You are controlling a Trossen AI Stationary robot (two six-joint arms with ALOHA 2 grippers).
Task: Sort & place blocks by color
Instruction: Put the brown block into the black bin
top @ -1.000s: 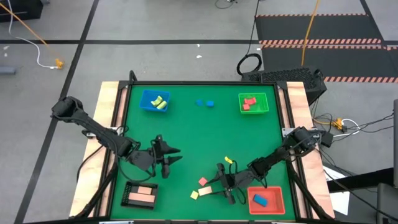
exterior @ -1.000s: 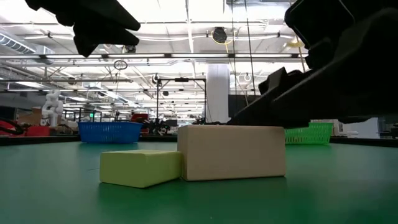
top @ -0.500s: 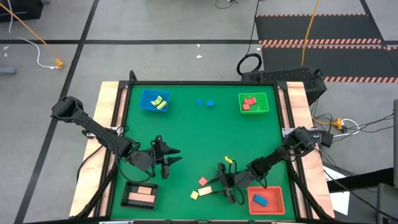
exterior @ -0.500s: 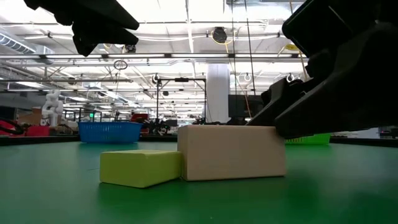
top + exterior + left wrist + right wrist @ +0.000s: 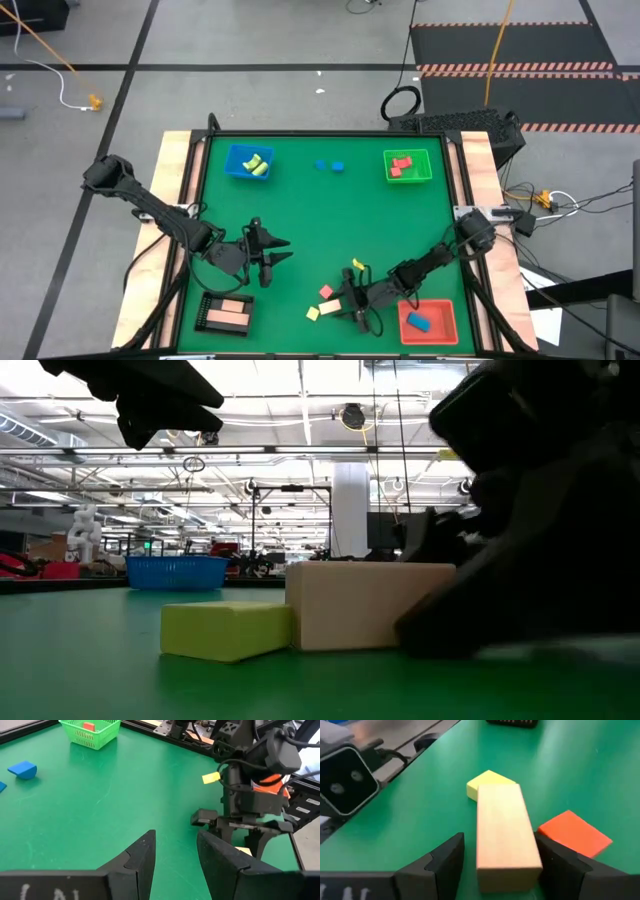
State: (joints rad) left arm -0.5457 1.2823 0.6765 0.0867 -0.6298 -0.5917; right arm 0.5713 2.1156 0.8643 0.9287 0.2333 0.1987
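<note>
Looking first near the front edge of the green desk (image 5: 300,210), find a cream bar (image 5: 504,832) lying flat, its far end touching a yellow-green block (image 5: 487,781). Note a red block (image 5: 574,832) just beside the bar, though whether touching it or not cannot be told. Find the right tool (image 5: 501,851) down low over the bar, open, one finger on each side of it, with a strip of desk visible between the bar and one finger (image 5: 447,862), so no grip yet. Behind that tool, see a red tray (image 5: 428,321) holding a blue block (image 5: 418,321). Across the front, find a black tray (image 5: 224,314) with cream bars in it. Above and beside that tray, see the left tool (image 5: 175,845) off the desk, partly open, holding nothing. At the far edge, find a blue tray (image 5: 247,162) holding yellow-green blocks, two loose blue blocks (image 5: 329,166) on the desk, and a green tray (image 5: 407,166) holding red blocks.
</note>
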